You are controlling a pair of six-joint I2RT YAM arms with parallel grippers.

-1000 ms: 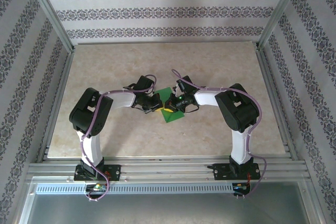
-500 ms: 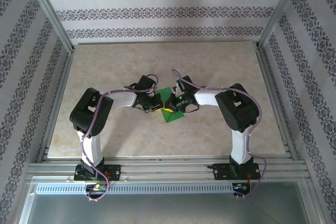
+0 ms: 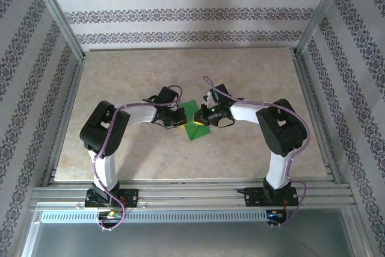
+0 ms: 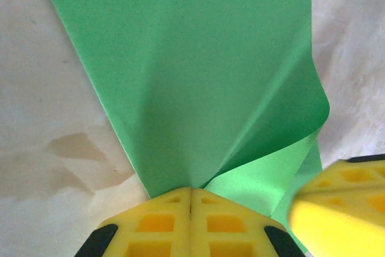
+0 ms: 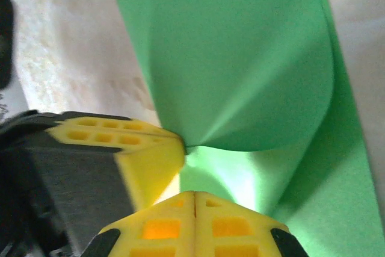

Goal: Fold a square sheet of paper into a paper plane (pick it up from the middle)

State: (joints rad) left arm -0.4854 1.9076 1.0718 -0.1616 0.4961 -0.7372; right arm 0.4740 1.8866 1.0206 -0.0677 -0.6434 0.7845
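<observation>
While both arms meet over the pale marbled desk (image 3: 252,76), the left tool (image 4: 190,194), yellow pads (image 4: 157,221) closed, pinches the thin bright green square sheet of paper (image 4: 198,76) at a raised fold. The right tool (image 5: 194,197), closed just beside it, touches the lower flap.

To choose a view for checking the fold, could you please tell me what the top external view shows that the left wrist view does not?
From above you get: both arms bent inward, the left hand and right hand meeting over the square sheet of paper, and the patterned walls. From the left wrist you get: its yellow fingers shut on the sheet, which bows up from the pinch. Shared: green paper on the marbled table.
</observation>
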